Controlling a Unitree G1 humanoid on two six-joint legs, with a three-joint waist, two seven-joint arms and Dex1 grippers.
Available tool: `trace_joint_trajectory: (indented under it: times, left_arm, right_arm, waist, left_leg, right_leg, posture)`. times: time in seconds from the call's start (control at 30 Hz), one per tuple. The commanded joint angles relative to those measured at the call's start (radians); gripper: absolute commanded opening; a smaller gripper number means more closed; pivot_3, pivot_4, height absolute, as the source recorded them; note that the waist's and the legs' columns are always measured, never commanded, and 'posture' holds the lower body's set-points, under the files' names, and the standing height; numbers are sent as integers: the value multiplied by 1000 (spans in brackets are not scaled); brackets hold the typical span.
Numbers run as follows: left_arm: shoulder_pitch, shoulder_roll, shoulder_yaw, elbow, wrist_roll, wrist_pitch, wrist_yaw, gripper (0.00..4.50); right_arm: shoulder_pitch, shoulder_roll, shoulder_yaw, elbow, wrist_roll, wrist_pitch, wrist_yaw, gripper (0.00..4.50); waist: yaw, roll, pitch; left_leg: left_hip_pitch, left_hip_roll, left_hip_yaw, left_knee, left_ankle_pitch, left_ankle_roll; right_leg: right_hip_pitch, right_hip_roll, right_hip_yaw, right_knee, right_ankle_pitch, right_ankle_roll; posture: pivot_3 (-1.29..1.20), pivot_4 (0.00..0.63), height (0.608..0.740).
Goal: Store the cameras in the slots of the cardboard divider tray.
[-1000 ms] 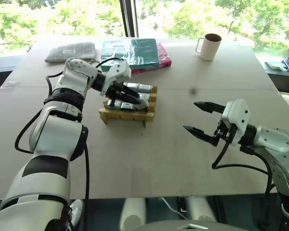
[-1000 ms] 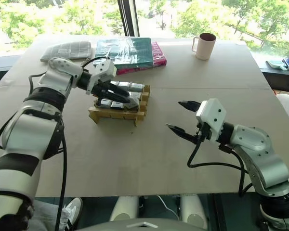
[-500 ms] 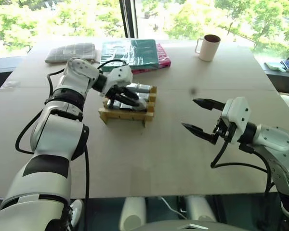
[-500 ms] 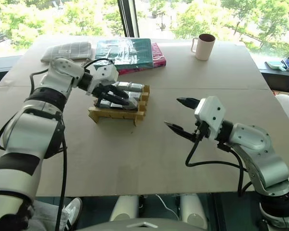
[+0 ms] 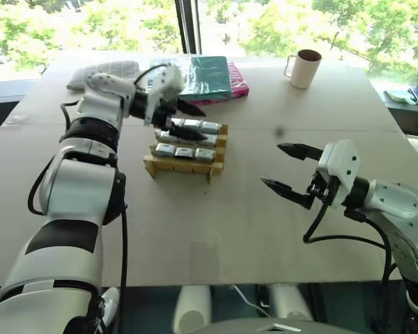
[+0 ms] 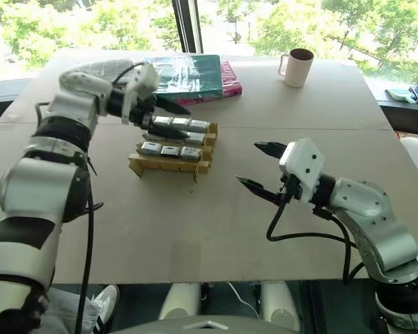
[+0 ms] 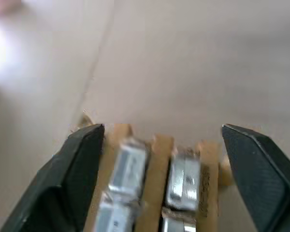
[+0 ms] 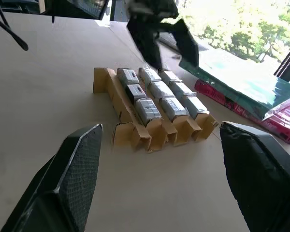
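Note:
The cardboard divider tray [image 5: 158, 165] lies left of the table's centre, with several silver-grey cameras [image 5: 185, 152] lying in rows in its slots. My left gripper [image 5: 189, 117] hovers open just above the tray's far side, pointing right, with nothing between its fingers. The left wrist view looks down between the spread fingers [image 7: 77, 164] onto the cameras [image 7: 128, 164] and a tray strip [image 7: 154, 193]. My right gripper [image 5: 273, 165] hangs open and empty over bare table to the right of the tray. The right wrist view shows the tray [image 8: 117, 104], the cameras [image 8: 154, 96] and the left gripper [image 8: 159, 34] above them.
Teal and pink packets [image 5: 195, 76] lie just behind the tray, with a folded grey cloth [image 5: 104, 69] to their left. A mug [image 5: 303, 67] stands at the back right. Small objects [image 5: 414, 94] sit beyond the table's right edge.
My left gripper has opened and risen off the tray, uncovering the cameras in their slots. The right arm has kept still.

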Motion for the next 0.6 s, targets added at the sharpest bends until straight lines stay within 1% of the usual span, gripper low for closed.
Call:
trace_joint_trajectory:
  times: [0.03, 0.07, 0.13, 0.17, 0.2, 0.23, 0.33, 0.4, 0.43, 0.53, 0.57, 0.6]
  left_arm:
    - [16, 52, 147, -124, -110, 197, 47, 3787]
    - [57, 61, 187, -190, -136, 248, 89, 3787]
    - [208, 70, 291, -399, -203, 344, 226, 3787]
    - [345, 67, 362, -568, -242, 375, 302, 3787]
    - [444, 62, 411, -697, -270, 402, 360, 3787]
    - [545, 60, 463, -832, -317, 492, 418, 3787]
    - [870, 27, 596, -1238, -433, 646, 570, 3787]
    - [1060, -9, 660, -1450, -483, 688, 659, 3787]
    - [1119, -21, 675, -1515, -503, 700, 691, 3787]
    - [1362, -65, 714, -1707, -523, 677, 740, 3787]
    - [1424, -78, 728, -1748, -538, 679, 759, 3826]
    - [1477, -93, 740, -1778, -543, 668, 775, 3826]
  right_arm:
    - [28, -19, -41, -32, 15, -8, -4, 3857]
    - [39, -21, -46, -30, 12, -13, -7, 3857]
    - [64, -13, -64, -23, -15, -14, -48, 3857]
    - [80, -8, -75, -15, -26, -17, -67, 3857]
    - [91, -5, -83, -8, -33, -19, -78, 3857]
    - [110, -7, -90, 3, -53, -35, -88, 3857]
    - [185, -11, -126, 28, -74, -64, -92, 3857]
    - [222, -17, -152, 50, -73, -82, -81, 3857]
    - [231, -20, -161, 59, -71, -88, -75, 3857]
    - [251, -27, -204, 100, -53, -84, -63, 3857]
    - [256, -28, -214, 114, -58, -89, -65, 4355]
    - [263, -30, -223, 122, -55, -92, -59, 4490]
  waist:
    - [-4, 0, 0]
    - [-7, 1, 0]
    - [-16, 2, -1]
    - [-21, 2, -1]
    - [-27, 3, -1]
    - [-29, 3, -1]
    - [-30, 1, -1]
    - [-26, 1, -1]
    - [-21, 0, -1]
    - [-15, 1, -2]
    - [-15, 1, -2]
    - [-16, 1, -2]
  left_leg:
    - [0, 0, 0, 0, 0, 0]
    - [1, 0, 0, 0, 0, 0]
    - [2, 0, 0, -1, 0, 0]
    - [4, 0, 0, -1, 0, 0]
    - [6, 0, 0, -1, 0, 0]
    - [7, 1, 1, -1, 0, 0]
    - [6, 1, 0, -1, 0, 0]
    - [5, 2, 1, -1, 0, -1]
    - [6, 2, 0, -1, 0, -1]
    - [9, 2, 0, 0, 0, -1]
    - [13, 1, 1, 0, 0, -1]
    - [17, 1, 2, -1, 0, -1]
  right_leg:
    - [0, 0, 0, 0, 0, 0]
    - [0, 0, 0, 0, 0, 0]
    - [1, 0, 0, 0, 0, 0]
    - [3, 0, 0, 1, 0, 0]
    - [4, 0, 0, 1, 0, 0]
    - [4, 0, 1, 1, 1, -1]
    - [4, 0, 0, 1, 1, -1]
    - [4, 0, 1, 0, 1, -1]
    - [5, 0, 0, -1, 1, -1]
    - [8, -1, -1, -1, -2, -5]
    - [12, -2, 0, -1, -3, -4]
    - [16, -3, 0, -1, -3, -3]
  posture:
    - [0, 150, 740]
    - [0, 150, 740]
    - [0, 150, 740]
    - [0, 150, 740]
    - [0, 150, 740]
    - [0, 150, 740]
    - [0, 150, 740]
    - [0, 150, 740]
    - [0, 150, 740]
    - [0, 150, 740]
    - [0, 150, 740]
    - [0, 150, 740]
